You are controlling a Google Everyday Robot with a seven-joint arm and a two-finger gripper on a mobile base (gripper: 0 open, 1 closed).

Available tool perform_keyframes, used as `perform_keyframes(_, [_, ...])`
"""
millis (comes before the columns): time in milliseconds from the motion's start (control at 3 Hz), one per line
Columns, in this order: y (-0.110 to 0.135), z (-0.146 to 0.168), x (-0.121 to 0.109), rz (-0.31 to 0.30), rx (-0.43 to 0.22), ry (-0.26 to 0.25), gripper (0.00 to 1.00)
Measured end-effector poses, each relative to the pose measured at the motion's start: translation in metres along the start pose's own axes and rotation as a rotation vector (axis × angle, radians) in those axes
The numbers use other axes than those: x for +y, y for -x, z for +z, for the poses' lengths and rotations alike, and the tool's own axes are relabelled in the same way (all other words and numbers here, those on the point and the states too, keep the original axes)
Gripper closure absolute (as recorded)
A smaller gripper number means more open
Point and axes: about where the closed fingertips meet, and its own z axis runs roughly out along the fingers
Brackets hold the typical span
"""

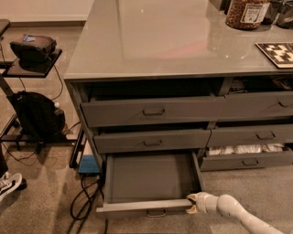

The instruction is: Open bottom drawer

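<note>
The bottom drawer (151,176) is the lowest drawer of the left column, pulled well out, with a plain bare grey inside. Its flat front (137,210) carries a small central bail handle (156,213). My gripper (191,204), on a white arm coming in from the lower right, sits at the right end of the drawer front, against its front right corner.
Above are the top (151,111) and middle (152,140) left drawers, slightly out. To the right, a drawer with white bundles (247,153). Grey countertop (174,41) holds a jar (246,13) and a checkerboard (277,52). Black backpack (36,116), a stand and cables (84,199) at left.
</note>
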Motion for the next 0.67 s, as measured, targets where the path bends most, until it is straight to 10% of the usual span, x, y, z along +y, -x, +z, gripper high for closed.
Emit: perform_keyframes(667, [0.003, -0.012, 0.021, -0.012, -0.004, -0.016, 1.0])
